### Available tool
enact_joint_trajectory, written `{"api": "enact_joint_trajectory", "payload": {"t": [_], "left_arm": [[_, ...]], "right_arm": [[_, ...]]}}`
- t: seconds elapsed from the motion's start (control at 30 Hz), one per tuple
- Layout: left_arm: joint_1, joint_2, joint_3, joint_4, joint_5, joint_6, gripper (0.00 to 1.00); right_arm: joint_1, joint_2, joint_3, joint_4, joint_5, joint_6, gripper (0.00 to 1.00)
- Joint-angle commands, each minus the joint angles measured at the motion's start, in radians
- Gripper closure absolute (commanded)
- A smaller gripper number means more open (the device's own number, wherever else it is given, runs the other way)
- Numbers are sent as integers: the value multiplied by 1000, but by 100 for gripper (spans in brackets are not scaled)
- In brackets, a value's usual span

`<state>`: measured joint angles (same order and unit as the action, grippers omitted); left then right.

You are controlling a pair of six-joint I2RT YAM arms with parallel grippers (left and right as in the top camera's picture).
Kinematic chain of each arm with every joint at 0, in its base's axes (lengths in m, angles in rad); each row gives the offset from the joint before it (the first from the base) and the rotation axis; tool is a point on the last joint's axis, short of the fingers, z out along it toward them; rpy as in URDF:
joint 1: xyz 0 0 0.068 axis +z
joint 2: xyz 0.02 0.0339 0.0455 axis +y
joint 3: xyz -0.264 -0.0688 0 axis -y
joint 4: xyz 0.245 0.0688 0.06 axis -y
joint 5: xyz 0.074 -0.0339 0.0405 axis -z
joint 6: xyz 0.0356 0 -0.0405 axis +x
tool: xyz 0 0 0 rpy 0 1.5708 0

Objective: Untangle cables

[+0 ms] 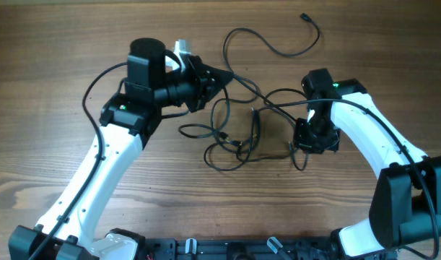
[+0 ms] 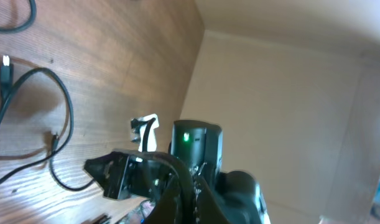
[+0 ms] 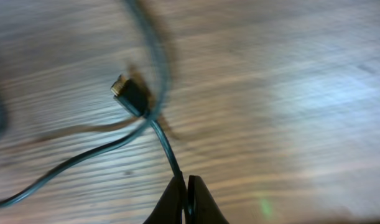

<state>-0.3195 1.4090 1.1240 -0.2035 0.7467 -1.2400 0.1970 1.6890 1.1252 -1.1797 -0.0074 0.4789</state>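
Note:
The cables (image 1: pixel 234 137) are thin black cords lying in loose, crossing loops at the middle of the wooden table. One long strand arcs to the far side and ends in a small plug (image 1: pixel 304 16). My left gripper (image 1: pixel 226 75) points right at the tangle's upper left and is shut on a cable strand that leads off to the right. In the left wrist view the left gripper (image 2: pixel 193 196) shows as dark, closed fingers. My right gripper (image 1: pixel 301 144) sits at the tangle's right side. In the right wrist view the right gripper (image 3: pixel 185 183) pinches a cable (image 3: pixel 168 149) just below a plug (image 3: pixel 129 93).
The right arm (image 2: pixel 196 146), with its green light, fills the middle of the left wrist view. Cable loops (image 2: pixel 65 112) lie on the wooden table (image 2: pixel 115 56) to its left. Both arm bases stand at the table's front edge (image 1: pixel 227 249).

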Motion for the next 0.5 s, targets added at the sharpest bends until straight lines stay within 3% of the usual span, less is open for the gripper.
{"api": "enact_joint_trajectory", "payload": {"t": [0.0,0.23,0.4,0.47], "left_arm": [[39,-38,41,53,-158,56,96],[24,-38,41,51,-166,111,96],[23,-38,41,52,-181,111,96],[23,-38,41,52,-187,111,96]], "right_arm": [[-33,24,-40,-64,373,218,95],[-33,24,125,-91,553,321,96],[-15,22,492,-282,591,316,96],[32,22,637,-332,572,201,96]]}}
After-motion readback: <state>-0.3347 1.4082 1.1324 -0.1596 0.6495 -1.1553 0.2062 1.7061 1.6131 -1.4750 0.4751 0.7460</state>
